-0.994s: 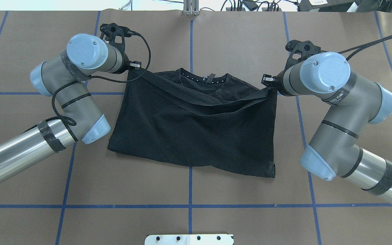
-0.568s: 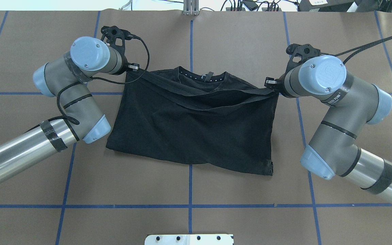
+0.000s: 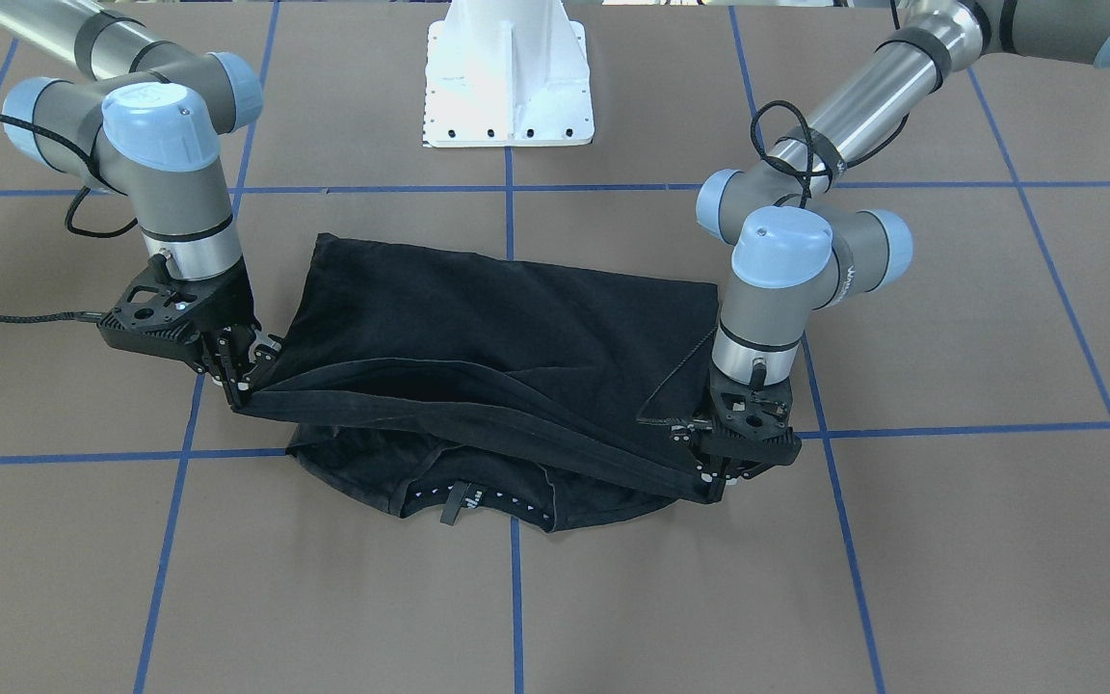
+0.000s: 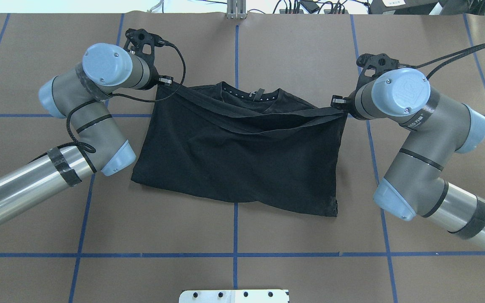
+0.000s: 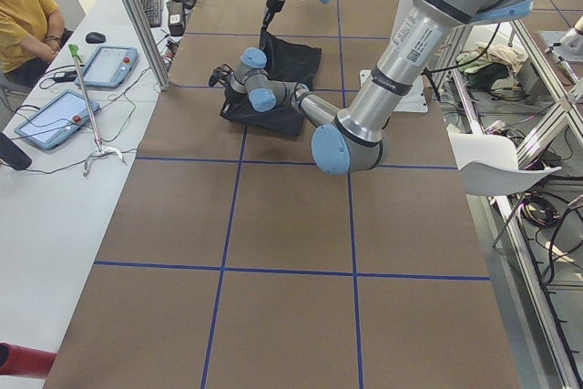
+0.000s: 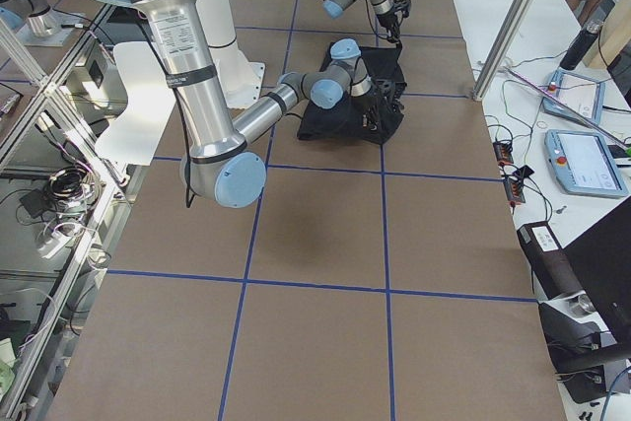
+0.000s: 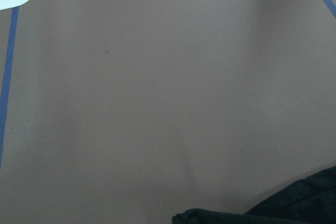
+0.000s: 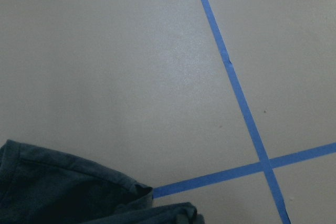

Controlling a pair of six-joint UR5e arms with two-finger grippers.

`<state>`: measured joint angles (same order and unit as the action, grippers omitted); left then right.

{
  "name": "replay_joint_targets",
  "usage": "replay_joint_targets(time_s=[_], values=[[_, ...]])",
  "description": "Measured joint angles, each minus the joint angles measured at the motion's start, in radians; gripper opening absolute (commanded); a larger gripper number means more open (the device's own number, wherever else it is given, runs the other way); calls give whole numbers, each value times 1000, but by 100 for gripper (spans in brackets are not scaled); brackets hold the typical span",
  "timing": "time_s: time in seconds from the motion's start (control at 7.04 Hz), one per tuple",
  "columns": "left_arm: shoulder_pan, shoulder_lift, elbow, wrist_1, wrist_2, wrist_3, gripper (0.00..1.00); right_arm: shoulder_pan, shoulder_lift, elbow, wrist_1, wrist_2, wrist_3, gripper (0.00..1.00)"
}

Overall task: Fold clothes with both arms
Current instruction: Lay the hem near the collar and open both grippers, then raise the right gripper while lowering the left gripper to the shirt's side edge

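Two corners of the black short-sleeved T-shirt point(image 3: 516, 328) in the clamped jaws of my black left gripper point(image 3: 709, 477) and right gripper point(image 3: 242, 381).

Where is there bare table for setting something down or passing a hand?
Bare table lies between the T-shirt's folded edge and the white pedestal plate, and beyond the collar toward the far edge. Crowded: both shirt ends, where the left tool and right tool pinch the raised hem.

T-shirt point(image 4: 234, 164) central, pedestal point(image 3: 511, 67) behind it, bare table point(image 4: 301, 46) beyond
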<state>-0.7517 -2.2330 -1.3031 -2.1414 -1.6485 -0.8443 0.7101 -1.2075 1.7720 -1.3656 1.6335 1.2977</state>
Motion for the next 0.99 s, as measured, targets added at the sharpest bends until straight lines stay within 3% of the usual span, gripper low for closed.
replay_joint_targets(time_s=[0.14,0.28,0.43,0.57,0.99], values=[[-4,0,0,-3,-1,11,0,1,0,-10,1,-2,-11,0],[-9,0,0,-4,-2,32,27,1,0,-20,1,-6,-16,31],[-13,0,1,-7,-2,46,90,1,2,-30,2,-8,-19,99],[-16,0,0,-14,-2,54,100,0,3,-40,5,-12,-19,100],[-44,36,-40,-64,-86,114,100,38,7,-28,6,22,-78,100]])
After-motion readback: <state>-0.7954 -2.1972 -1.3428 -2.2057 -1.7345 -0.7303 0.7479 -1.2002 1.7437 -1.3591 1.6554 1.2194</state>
